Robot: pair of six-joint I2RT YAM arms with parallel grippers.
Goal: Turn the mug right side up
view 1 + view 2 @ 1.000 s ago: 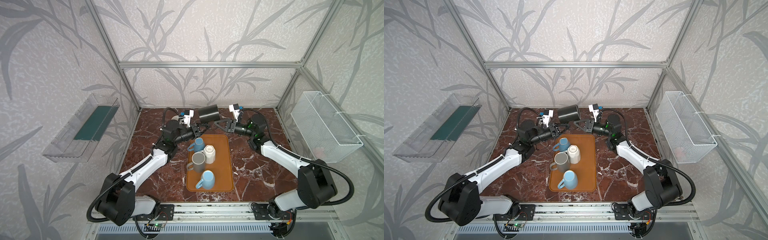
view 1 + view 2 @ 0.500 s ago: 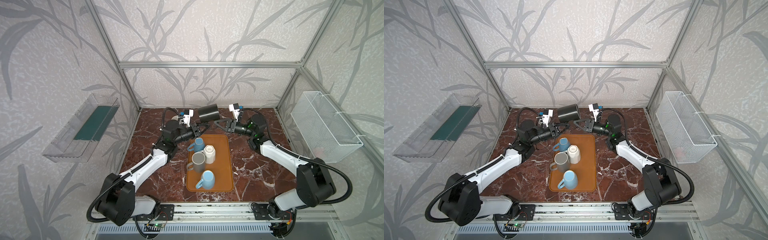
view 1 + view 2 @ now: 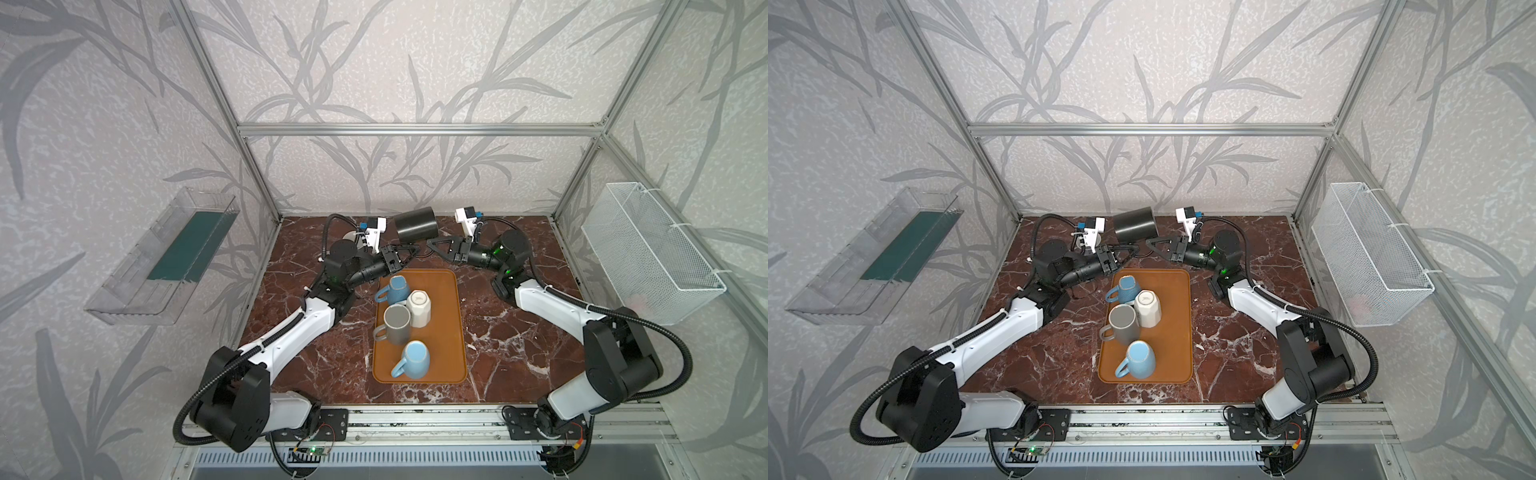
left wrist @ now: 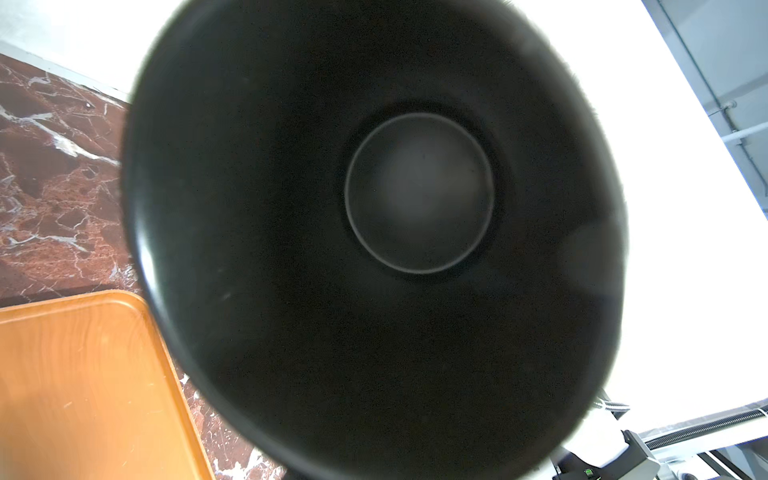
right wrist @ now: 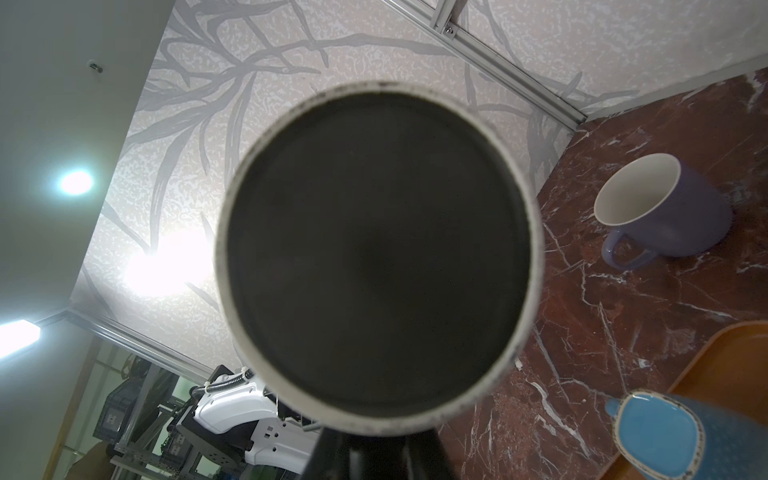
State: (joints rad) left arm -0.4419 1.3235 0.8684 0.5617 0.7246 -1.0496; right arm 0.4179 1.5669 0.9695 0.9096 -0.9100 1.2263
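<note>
Black mug (image 3: pixel 415 224) lies on its side in the air, mouth facing the left pincer (image 3: pixel 410 252), whose opening I cannot tell; the right pincer (image 3: pixel 431 243) is clamped on it.

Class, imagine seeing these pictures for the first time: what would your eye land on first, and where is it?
A black mug hangs on its side in mid-air over the back of the table, between the left tool and the right tool, which grips it. In front of it, at mid-table, an orange tray carries four mugs.
</note>
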